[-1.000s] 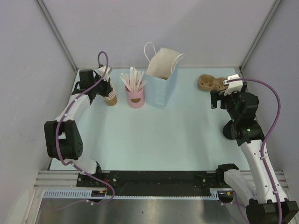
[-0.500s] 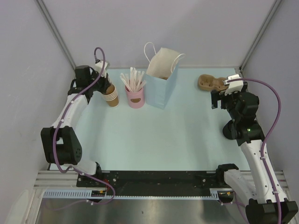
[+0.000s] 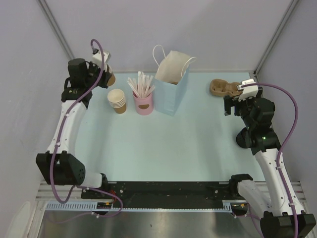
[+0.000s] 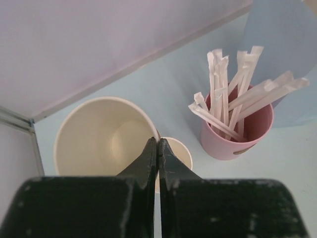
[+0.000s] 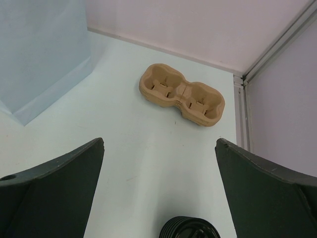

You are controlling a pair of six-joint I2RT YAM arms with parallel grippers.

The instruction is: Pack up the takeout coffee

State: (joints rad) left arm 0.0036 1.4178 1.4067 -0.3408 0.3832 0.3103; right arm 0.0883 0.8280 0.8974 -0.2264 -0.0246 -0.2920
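Observation:
No cup with a black lid shows in any view. My left gripper (image 3: 105,75) is shut on the rim of a single tan lidless paper cup (image 3: 110,79) and holds it above the table's far left corner. In the left wrist view the fingertips (image 4: 157,145) pinch the wall of this cup (image 4: 94,139). The stack of tan cups (image 3: 117,100) stands below it and shows under the fingers (image 4: 179,150). The light blue paper bag (image 3: 171,84) stands open at the back centre. My right gripper (image 3: 235,105) is open and empty (image 5: 159,144).
A pink cup with white straws (image 3: 143,101) stands between the cup stack and the bag, and shows in the left wrist view (image 4: 237,134). A brown pulp cup carrier (image 3: 223,88) lies at the back right (image 5: 182,94). A stack of black lids (image 5: 190,229) sits under my right gripper.
My left gripper has lifted one tan cup off the stack and moved it up and toward the back left corner. The right arm has not moved.

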